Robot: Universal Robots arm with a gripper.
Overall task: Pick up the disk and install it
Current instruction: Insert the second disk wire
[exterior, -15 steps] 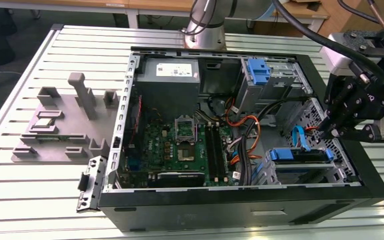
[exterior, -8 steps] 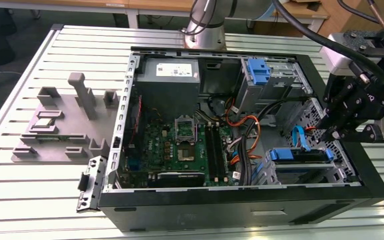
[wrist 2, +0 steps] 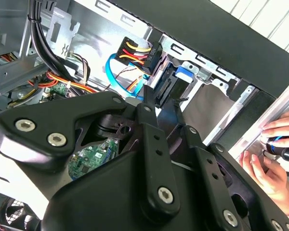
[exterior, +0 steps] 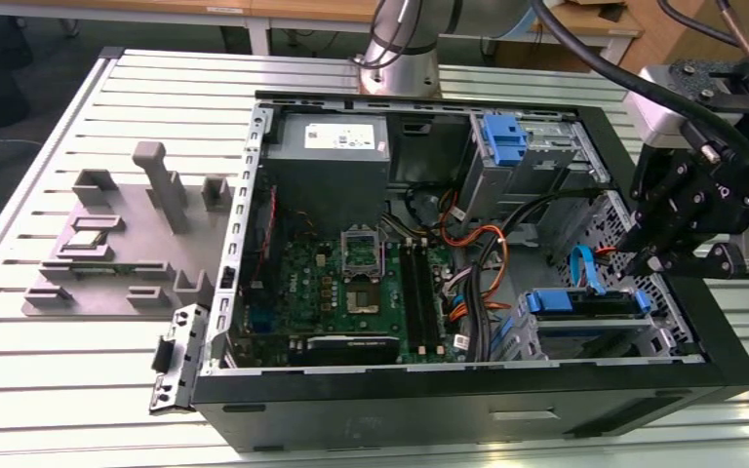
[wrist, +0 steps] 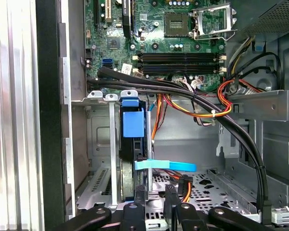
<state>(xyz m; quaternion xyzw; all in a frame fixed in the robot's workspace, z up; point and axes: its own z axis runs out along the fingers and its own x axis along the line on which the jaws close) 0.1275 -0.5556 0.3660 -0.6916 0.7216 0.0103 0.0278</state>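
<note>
A robot arm's black gripper point(exterior: 671, 255) hangs over the drive-cage corner of an open desktop computer case point(exterior: 479, 395) lying on a slatted metal table point(exterior: 75, 390), toward the exterior view's right. The disk point(exterior: 585, 304), framed by its blue carrier, sits seated in the drive cage point(exterior: 531, 336) near the case's front wall, just below and beside the gripper in that view. In the first wrist view the disk point(wrist: 133, 144) stands on edge in the cage slot, its blue carrier tab facing the camera, with a light-blue data cable point(wrist: 166, 166) crossing just in front of it. The gripper's fingertips point(wrist: 156, 202) sit close together with a narrow gap between them and nothing pinched, just short of the disk's edge; whether they touch it cannot be told. In the second wrist view the fingers point(wrist 2: 151, 130) point toward the disk's connector end, where a plug with red, yellow and black wires point(wrist 2: 137, 53) sits. A person's hands hold a dark object away from the case. The green motherboard point(exterior: 348, 283) covers part of the case floor, and a grey parts tray point(exterior: 114, 244) lies on the table at the exterior view's left.
</note>
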